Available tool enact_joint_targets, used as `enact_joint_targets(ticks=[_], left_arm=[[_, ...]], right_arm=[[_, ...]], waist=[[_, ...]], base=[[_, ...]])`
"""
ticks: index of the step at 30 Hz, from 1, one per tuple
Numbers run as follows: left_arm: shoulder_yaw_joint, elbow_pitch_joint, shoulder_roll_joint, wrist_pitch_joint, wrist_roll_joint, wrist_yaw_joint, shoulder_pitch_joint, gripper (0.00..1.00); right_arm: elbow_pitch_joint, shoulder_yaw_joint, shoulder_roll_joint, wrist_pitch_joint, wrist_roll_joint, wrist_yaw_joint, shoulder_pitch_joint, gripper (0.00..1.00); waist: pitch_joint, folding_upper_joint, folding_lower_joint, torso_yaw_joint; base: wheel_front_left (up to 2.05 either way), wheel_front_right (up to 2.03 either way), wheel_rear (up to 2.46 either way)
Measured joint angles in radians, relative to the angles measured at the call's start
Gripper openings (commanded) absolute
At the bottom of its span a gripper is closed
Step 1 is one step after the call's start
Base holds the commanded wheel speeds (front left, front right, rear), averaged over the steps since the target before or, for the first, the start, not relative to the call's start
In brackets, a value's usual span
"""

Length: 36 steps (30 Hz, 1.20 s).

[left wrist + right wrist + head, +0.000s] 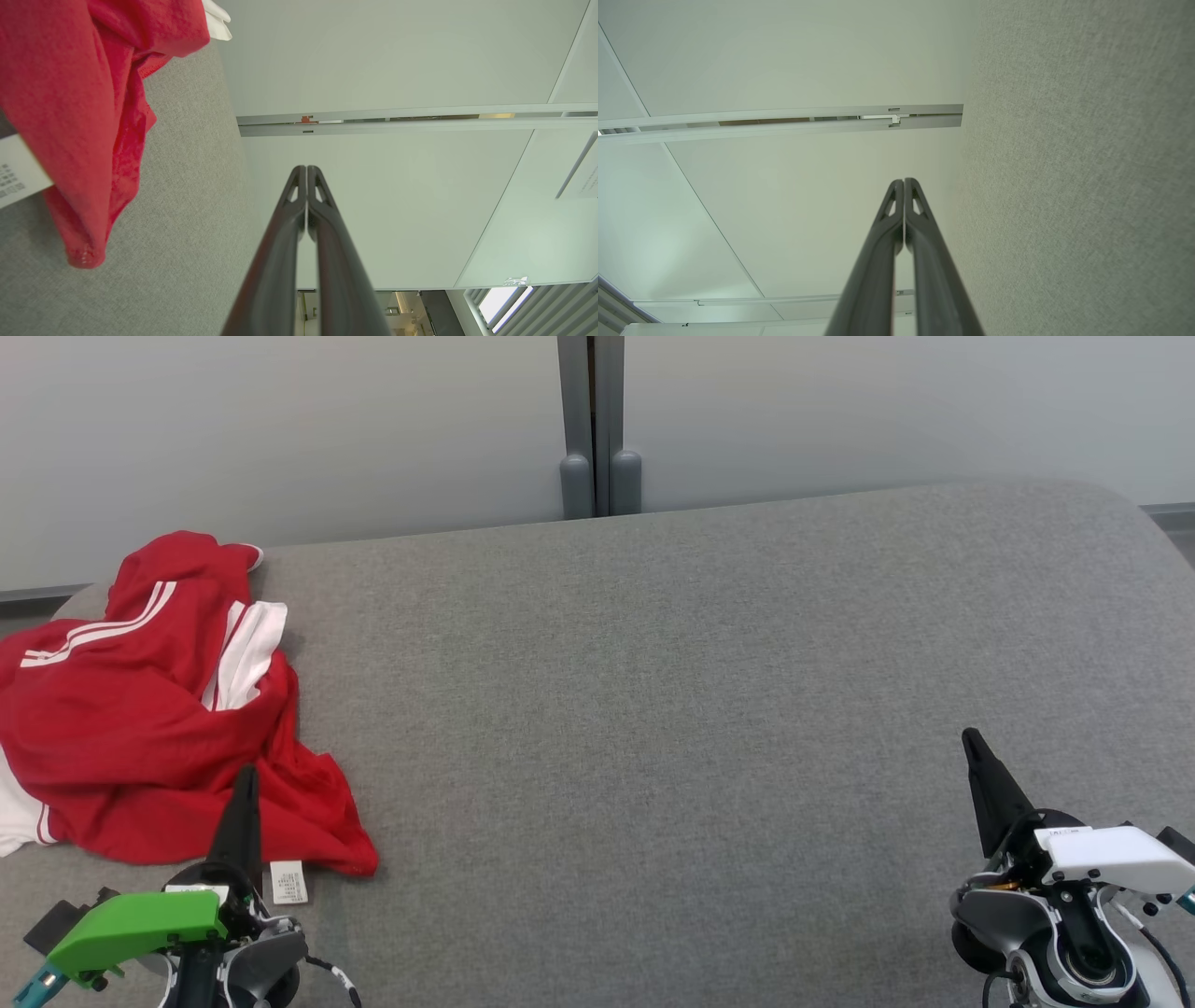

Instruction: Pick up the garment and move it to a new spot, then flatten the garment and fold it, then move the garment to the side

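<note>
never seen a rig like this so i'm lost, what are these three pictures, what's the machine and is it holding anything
This is a two-armed robot at a grey surface. The wide picture comes from a camera on its head, looking down. The dark spikes at the bottom corners are its left hand and right hand, each two long fingers pressed shut. The other two pictures come from cameras on its wrists, looking along those fingers. A crumpled red garment with white stripes lies at the left, a white label at its near edge. Neither hand holds anything; the left one is close to the garment.
</note>
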Motion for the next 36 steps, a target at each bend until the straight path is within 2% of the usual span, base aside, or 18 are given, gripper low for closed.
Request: enact_joint_targets(ticks=[4,5,11,18,27,30,36], left_arm=[[0.000,0.000,0.000,0.000,0.000,0.000,0.000,0.00],[0.000,0.000,0.000,0.000,0.000,0.000,0.000,1.00],[-0.015,0.016,-0.006,-0.021,0.010,0.002,0.023,1.00],[-0.029,0.007,-0.007,-0.056,0.065,0.002,0.032,1.00],[-0.044,-0.012,-0.006,-0.092,0.207,0.002,0.041,1.00],[-0.046,-0.019,-0.006,-0.110,0.309,0.002,0.050,1.00],[-0.051,-0.030,-0.006,-0.133,0.429,0.002,0.055,1.00]], right_arm=[[0.000,0.000,0.000,0.000,0.000,0.000,0.000,0.00],[0.000,0.000,0.000,0.000,0.000,0.000,0.000,1.00],[0.018,0.014,0.006,-0.021,-0.020,0.000,0.024,1.00],[0.006,0.030,0.006,-0.055,-0.113,0.000,0.025,1.00],[-0.035,0.047,0.006,-0.091,-0.305,0.000,0.032,1.00],[-0.063,0.058,0.006,-0.110,-0.441,0.000,0.032,1.00],[-0.081,0.065,0.005,-0.130,-0.576,0.000,0.032,1.00]], waist=[[0.000,0.0000,0.0000,0.000],[0.000,0.0000,0.0000,0.000],[0.000,0.0000,0.0000,0.000],[0.002,0.0000,0.0000,0.001],[0.004,0.0000,0.0000,0.003],[0.005,0.0000,0.0000,0.004],[0.006,0.0000,0.0000,0.005]], base=[[0.00,0.00,0.00],[0.00,0.00,0.00],[0.00,0.00,0.00],[0.00,0.00,0.00],[0.00,0.00,0.00],[0.00,0.00,0.00],[0.00,0.00,0.00]])
